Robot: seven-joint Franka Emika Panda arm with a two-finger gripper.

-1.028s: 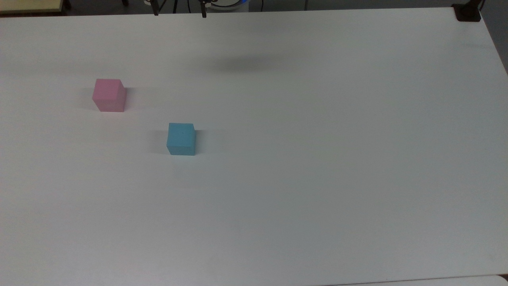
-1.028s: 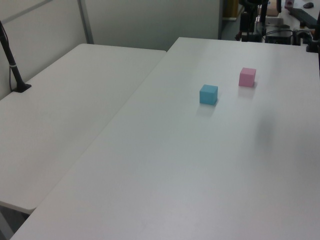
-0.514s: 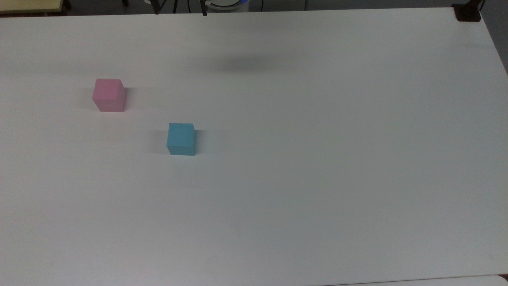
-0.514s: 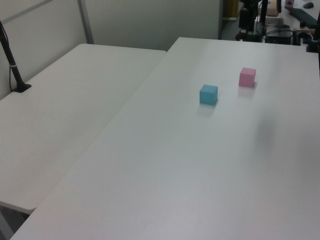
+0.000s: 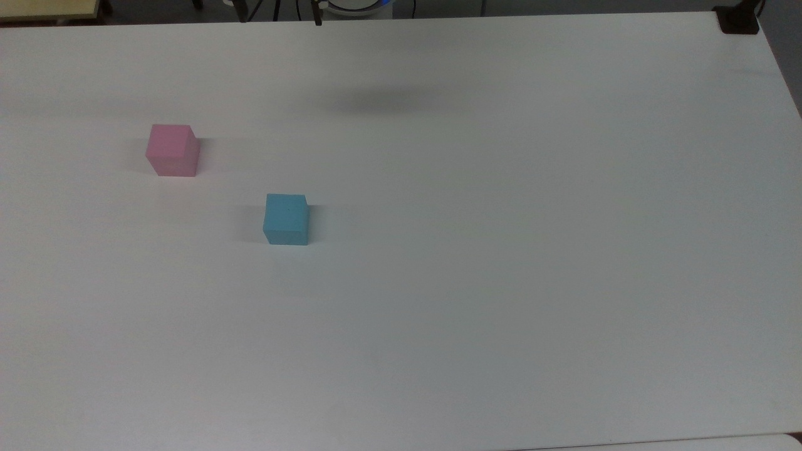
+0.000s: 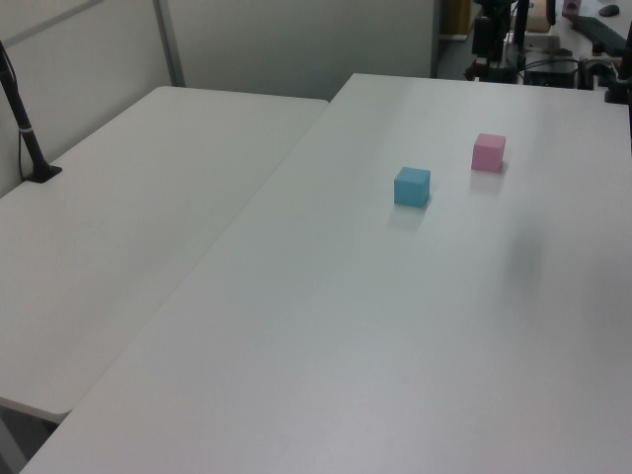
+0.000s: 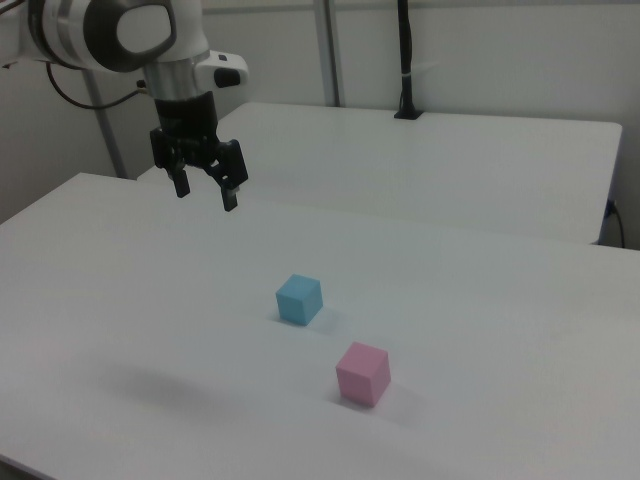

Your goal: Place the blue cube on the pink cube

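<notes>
While both sit apart, matte blue cube [image 5: 286, 218] and pink cube [image 5: 171, 150] show plain faces.

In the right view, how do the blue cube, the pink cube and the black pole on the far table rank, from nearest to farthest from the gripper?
The gripper hangs open, high at the right view's left.
1. The blue cube, on the table below it and toward the right view's right.
2. The pink cube, further right and closer to the camera.
3. The black pole, on the far table at the back.
</notes>
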